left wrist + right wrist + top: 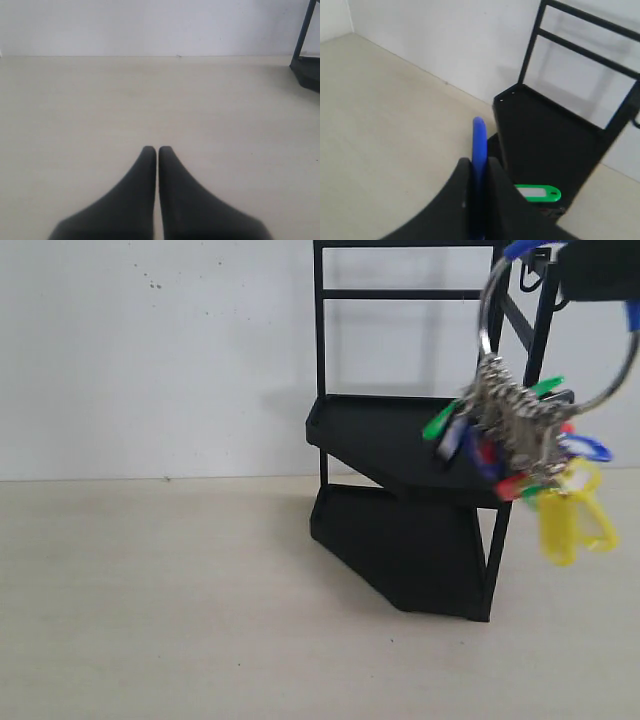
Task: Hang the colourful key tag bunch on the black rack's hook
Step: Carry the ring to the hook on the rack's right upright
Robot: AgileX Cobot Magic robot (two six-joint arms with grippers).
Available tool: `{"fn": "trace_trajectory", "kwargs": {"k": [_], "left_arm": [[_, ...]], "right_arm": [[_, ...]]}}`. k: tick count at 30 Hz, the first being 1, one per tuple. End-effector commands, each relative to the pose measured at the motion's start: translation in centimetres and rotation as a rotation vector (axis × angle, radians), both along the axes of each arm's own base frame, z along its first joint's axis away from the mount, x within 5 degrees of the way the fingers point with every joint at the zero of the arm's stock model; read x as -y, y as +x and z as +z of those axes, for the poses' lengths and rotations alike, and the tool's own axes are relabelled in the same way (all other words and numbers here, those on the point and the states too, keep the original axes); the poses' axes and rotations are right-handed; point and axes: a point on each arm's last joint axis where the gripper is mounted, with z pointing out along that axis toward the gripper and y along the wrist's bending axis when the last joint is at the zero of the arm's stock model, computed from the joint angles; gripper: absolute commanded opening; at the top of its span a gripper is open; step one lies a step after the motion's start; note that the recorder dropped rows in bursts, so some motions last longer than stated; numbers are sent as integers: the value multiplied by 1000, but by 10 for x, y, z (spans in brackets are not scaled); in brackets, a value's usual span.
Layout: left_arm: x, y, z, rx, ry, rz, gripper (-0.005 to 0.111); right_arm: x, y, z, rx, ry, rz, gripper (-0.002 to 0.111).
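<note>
Right jaws: clamped narrow on the blue sleeve (479,134) of the ring; the sleeve stands up between the two fingers. Right gripper (479,162) is carrying the colourful key tag bunch (520,435).

Left jaws: pressed together, tips touching, nothing between them. Left gripper (157,150) hangs over bare table (100,100), well apart from the rack; only a corner of the rack shows at the edge of the left wrist view.

Bunch, exterior view:
- It is off the table, hanging from the big metal ring (484,325), whose top arc sits up beside the dark right gripper body at the frame's top right.
- The chains and tags are clustered at the ring's low side, level with the upper tray.
- The green tag (440,426), blue tag (587,449) and red tag (510,486) fan out; the yellow tags (570,520) hang lowest.
- The cluster overlaps the right side of the black rack (400,440) as seen from this camera. Whether they touch, I can't tell.

A small black hook (527,278) juts from the upright near the rack's top, just beside the ring's upper arc. That area is blurred, so I can't tell if the ring is over it.

In the right wrist view one green tag (537,193) lies below the fingers, with the tray corner just behind it.

The rack stands on the table against the white wall (150,340).
</note>
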Motion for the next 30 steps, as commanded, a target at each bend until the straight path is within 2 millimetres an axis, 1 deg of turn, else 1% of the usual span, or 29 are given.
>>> {"fn": "trace_trajectory", "kwargs": {"k": [1, 2, 3, 5, 6, 7, 9, 10, 12, 13, 14, 15, 16, 18, 19, 20, 21, 22, 25, 26, 30], "left_arm": [[0, 0, 2, 19, -18, 6, 4], [0, 0, 2, 19, -18, 6, 4], [0, 0, 2, 19, -18, 6, 4], [0, 0, 2, 19, -18, 6, 4], [0, 0, 2, 19, -18, 6, 4], [0, 0, 2, 19, -18, 6, 4], [0, 0, 2, 19, -18, 6, 4], [0, 0, 2, 19, -18, 6, 4], [0, 0, 2, 19, -18, 6, 4], [0, 0, 2, 19, -18, 6, 4], [0, 0, 2, 19, -18, 6, 4], [0, 0, 2, 19, -18, 6, 4], [0, 0, 2, 19, -18, 6, 4], [0, 0, 2, 19, -18, 6, 4], [0, 0, 2, 19, -18, 6, 4], [0, 0, 2, 19, -18, 6, 4], [0, 0, 2, 19, -18, 6, 4], [0, 0, 2, 19, -18, 6, 4], [0, 0, 2, 19, -18, 6, 4], [0, 0, 2, 19, -18, 6, 4], [0, 0, 2, 19, -18, 6, 4]], "right_arm": [[-18, 12, -3, 62, -19, 86, 0], [-18, 13, -3, 74, -44, 90, 0], [-16, 15, -2, 68, -11, 56, 0], [-13, 17, 3, 48, 152, -20, 0], [-13, 17, 4, 55, 167, -15, 0], [-18, 15, 3, 66, 131, 31, 0], [-24, 12, -3, 92, -59, 127, 0], [-22, 13, -4, 86, -75, 115, 0], [-15, 18, -3, 42, 58, -6, 0], [-15, 18, -2, 28, 98, -26, 0], [-23, 19, -7, 36, -5, 54, 0], [-25, 17, -10, 42, -79, 96, 0], [-21, 20, -12, 22, -84, 51, 0], [-11, 25, -9, -18, 63, -83, 0], [-13, 24, -10, -11, 22, -49, 0], [-13, 22, -14, 8, -140, 19, 0], [-7, 22, -15, -4, -170, -24, 0], [9, 24, -14, -28, -126, -178, 0], [30, 27, -16, -41, -264, -342, 0], [36, 28, -15, -34, -272, -401, 0], [47, 32, -9, 46, -353, -467, 0]]}}
